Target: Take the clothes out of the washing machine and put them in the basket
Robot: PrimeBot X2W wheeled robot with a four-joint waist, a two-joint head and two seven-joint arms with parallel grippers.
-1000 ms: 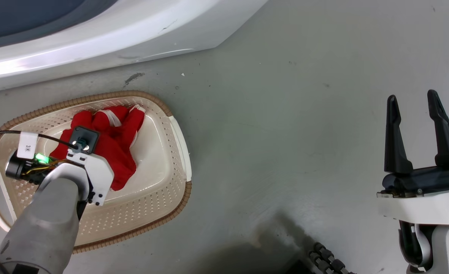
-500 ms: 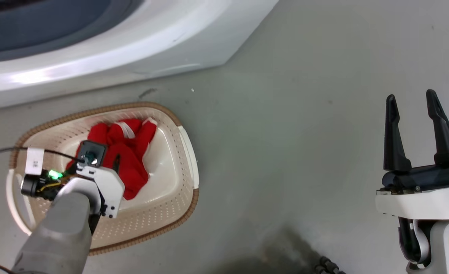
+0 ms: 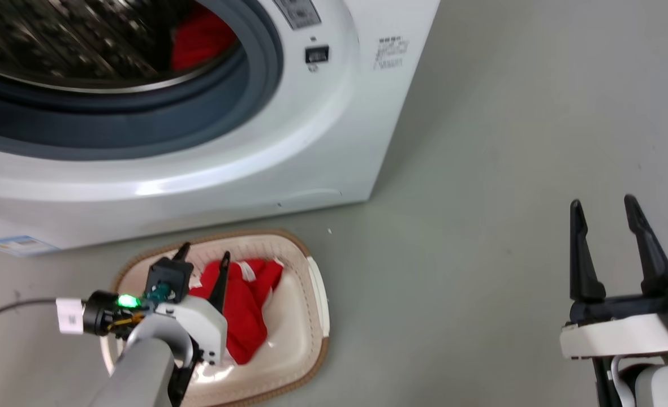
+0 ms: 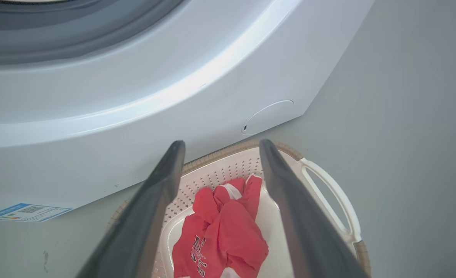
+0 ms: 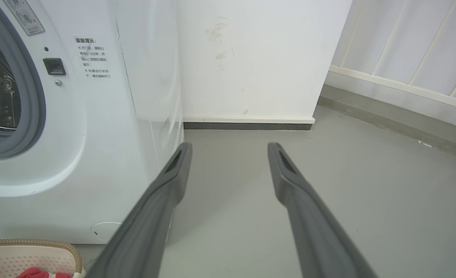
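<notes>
One red garment (image 3: pixel 249 308) lies in the basket (image 3: pixel 318 294) beneath the spread, empty left pincer (image 3: pixel 205 251), the right pincer (image 3: pixel 602 202) gapes idle at right, and the other red garment (image 3: pixel 201 37), far back in the drum (image 3: pixel 85 39) of the washing machine (image 3: pixel 311 141), looks light and limp, best pinched by a raised fold.

on my screens the washing machine (image 3: pixel 322 130) is glossy white, its porthole ring (image 3: pixel 257 68) blue-grey, its drum (image 3: pixel 56 39) steel with dotted holes, a red piece (image 3: pixel 201 37) within. the clothes (image 3: pixel 246 319) are bright red with white trim and lettering. the basket (image 3: pixel 297 345) is cream, dot-perforated, rimmed in woven brown. the floor (image 3: pixel 481 226) is plain grey. i see my left gripper (image 3: pixel 205 250) and right gripper (image 3: pixel 602 201) black.
</notes>
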